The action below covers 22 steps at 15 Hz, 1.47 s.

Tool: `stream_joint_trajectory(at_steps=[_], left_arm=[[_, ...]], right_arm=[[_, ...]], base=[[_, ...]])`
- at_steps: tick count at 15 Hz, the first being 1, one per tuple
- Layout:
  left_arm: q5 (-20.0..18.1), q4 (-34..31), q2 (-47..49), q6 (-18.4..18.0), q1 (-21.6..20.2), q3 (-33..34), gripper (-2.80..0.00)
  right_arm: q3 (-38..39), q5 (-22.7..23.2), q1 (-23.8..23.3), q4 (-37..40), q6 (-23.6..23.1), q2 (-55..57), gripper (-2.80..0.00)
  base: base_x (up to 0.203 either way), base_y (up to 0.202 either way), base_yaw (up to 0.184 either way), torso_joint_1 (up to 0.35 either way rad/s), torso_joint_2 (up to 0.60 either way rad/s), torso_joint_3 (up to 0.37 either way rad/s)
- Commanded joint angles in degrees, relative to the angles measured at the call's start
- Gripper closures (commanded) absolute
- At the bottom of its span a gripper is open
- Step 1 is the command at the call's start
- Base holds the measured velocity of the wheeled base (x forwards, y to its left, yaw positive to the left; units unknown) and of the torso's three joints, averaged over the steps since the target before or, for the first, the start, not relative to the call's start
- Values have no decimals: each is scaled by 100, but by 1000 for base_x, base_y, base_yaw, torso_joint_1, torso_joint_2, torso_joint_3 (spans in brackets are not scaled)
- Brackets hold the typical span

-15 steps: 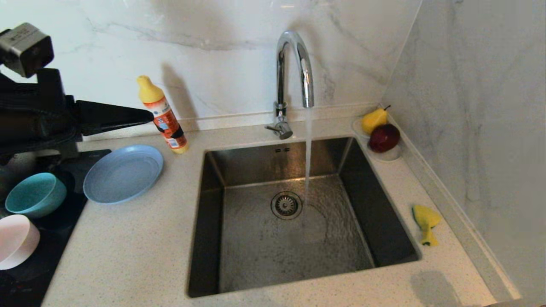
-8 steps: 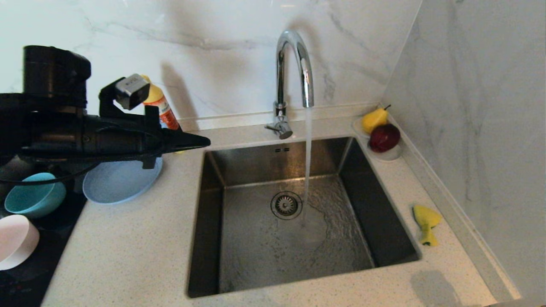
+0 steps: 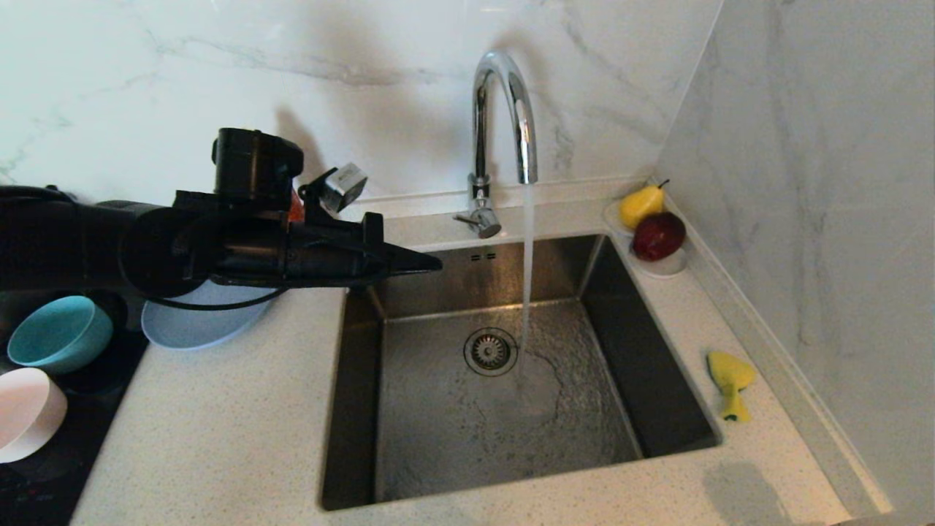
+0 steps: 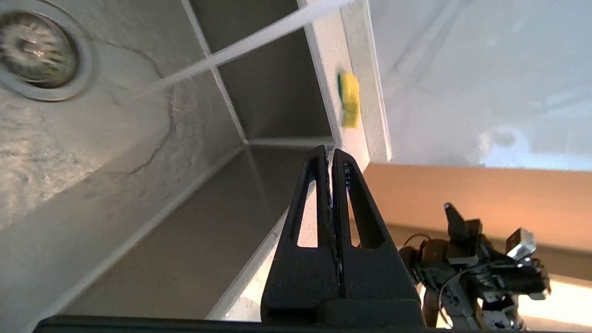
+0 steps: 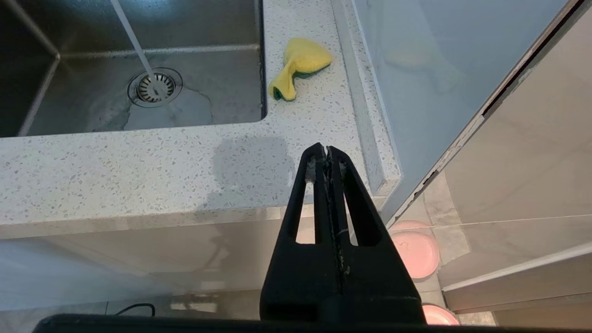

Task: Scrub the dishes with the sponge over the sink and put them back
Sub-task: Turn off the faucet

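Head view: The left gripper (image 3: 435, 264) points level across the rear left corner of the sink (image 3: 350, 409), fingers pressed together, holding nothing. Its arm crosses above the blue plate (image 3: 182, 325), hiding most of it and most of the bottle (image 3: 296, 208) behind. The teal bowl (image 3: 58, 332) and the pale pink dish (image 3: 25, 413) sit on a dark surface at the left edge. The tap (image 3: 504, 117) runs; the stream lands just right of the drain (image 3: 490, 351). The sponge (image 3: 728, 380) lies on the counter (image 3: 219, 438) right of the sink, near the wall. A pear (image 3: 641, 205) and an apple (image 3: 657, 235) rest on a saucer (image 3: 668, 267) at the rear right corner.

Left wrist view: The left gripper (image 4: 331, 155) is closed and empty, above the sink (image 4: 185, 222). The sponge (image 4: 349, 98) lies on the rim beyond. The drain (image 4: 37, 55) and water stream are visible.

Right wrist view: The right gripper (image 5: 326, 151) is closed and empty, parked above and in front of the counter (image 5: 115, 171) edge. The sponge (image 5: 298, 64) lies on the counter beside the sink (image 5: 222, 101). Two pink plates (image 5: 418, 253) lie on the floor below.
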<state>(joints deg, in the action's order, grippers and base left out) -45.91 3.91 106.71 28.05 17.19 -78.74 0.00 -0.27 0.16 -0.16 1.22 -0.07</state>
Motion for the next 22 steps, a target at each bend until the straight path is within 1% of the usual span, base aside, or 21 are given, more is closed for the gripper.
stream_joint_trajectory(at_steps=[1, 4, 5, 6, 7, 8, 9, 12, 14, 16, 18, 20, 22], left_arm=[[-23, 53, 524, 9, 168, -217, 0], [-9, 332, 864, 11, 204, -341, 0], [62, 462, 936, 15, 206, -346, 0], [225, 622, 1071, 20, 212, -403, 0], [480, 796, 1224, 71, 214, -483, 0], [728, 968, 1336, 232, 214, -578, 0], [813, 1116, 1427, 348, 214, -653, 0], [847, 1432, 1647, 727, 208, -896, 0], [851, 1525, 1869, 1003, 211, -1316, 0], [907, 1541, 2066, 1121, 209, -1667, 0], [1162, 1588, 2268, 1203, 208, -2004, 0], [1217, 1851, 2427, 1342, 206, -2115, 0], [1255, 1959, 2629, 1512, 206, -2383, 0]], right_arm=[[0, 0, 2, -2, 1, -1, 0], [0, 0, 2, -2, 1, -1, 0], [0, 0, 2, -2, 1, -1, 0], [0, -8, 2, -2, 1, -1, 0], [0, 0, 2, -2, 1, -1, 0], [0, 0, 2, -2, 1, -1, 0], [0, 0, 2, -2, 1, -1, 0], [0, 0, 2, -2, 1, -1, 0], [0, 0, 2, -2, 1, -1, 0], [0, 0, 2, -2, 1, -1, 0], [0, 0, 2, -2, 1, -1, 0], [0, 0, 2, -2, 1, -1, 0], [0, 0, 2, -2, 1, -1, 0]], base=[[0, 0, 0, 0, 0, 0], [0, 0, 0, 0, 0, 0], [0, 0, 0, 0, 0, 0], [0, 0, 0, 0, 0, 0], [0, 0, 0, 0, 0, 0], [0, 0, 0, 0, 0, 0], [0, 0, 0, 0, 0, 0], [0, 0, 0, 0, 0, 0], [0, 0, 0, 0, 0, 0], [0, 0, 0, 0, 0, 0], [0, 0, 0, 0, 0, 0], [0, 0, 0, 0, 0, 0], [0, 0, 0, 0, 0, 0]])
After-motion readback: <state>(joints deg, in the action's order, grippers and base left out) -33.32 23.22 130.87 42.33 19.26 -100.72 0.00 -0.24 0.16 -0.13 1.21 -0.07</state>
